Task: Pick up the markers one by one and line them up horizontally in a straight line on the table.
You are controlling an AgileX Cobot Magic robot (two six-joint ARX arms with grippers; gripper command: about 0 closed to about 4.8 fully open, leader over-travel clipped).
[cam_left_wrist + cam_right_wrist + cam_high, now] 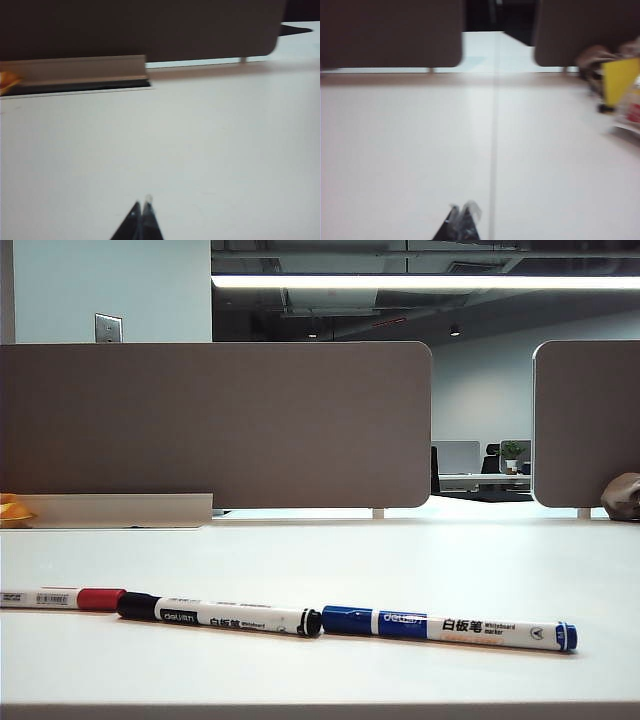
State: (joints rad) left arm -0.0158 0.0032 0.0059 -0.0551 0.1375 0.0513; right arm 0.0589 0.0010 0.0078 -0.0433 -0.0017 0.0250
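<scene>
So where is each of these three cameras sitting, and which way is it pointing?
Exterior view: low at the near edge of the flat white desk top, facing the brown-grey divider panels; red-capped, black-capped and blue-capped white markers lie end to end; no part of the robot shows.
Left wrist view: on the left arm, looking forward over bare desk; only the shut left gripper shows.
Right wrist view: likewise, with the shut right gripper.
Shared: all three see the desk and dividers; neither wrist view shows the markers.
</scene>
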